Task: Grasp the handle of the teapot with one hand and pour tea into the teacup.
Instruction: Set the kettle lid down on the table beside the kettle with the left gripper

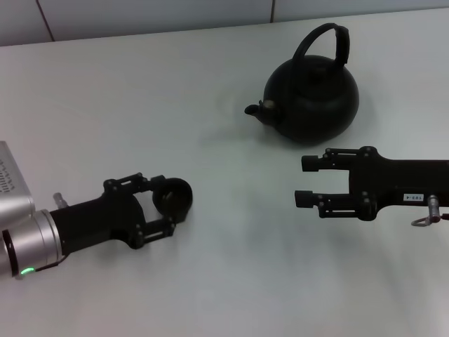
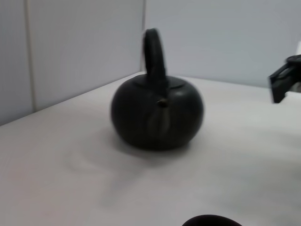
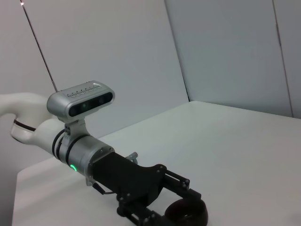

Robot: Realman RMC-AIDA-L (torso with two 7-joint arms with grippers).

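The round matte-black teapot stands on the white table at the back, right of centre, its stubby spout pointing left. Its arched black handle rises over the lid. It also shows in the left wrist view, with the handle edge-on. My left gripper is at the near left, shut on the small black teacup, which rests low on the table. The teacup's rim shows in the left wrist view and in the right wrist view. My right gripper is open and empty, just in front of the teapot, fingers pointing left.
The white table runs back to a grey panelled wall. The left arm's camera housing stands above its wrist. The right gripper's fingers show at the edge of the left wrist view.
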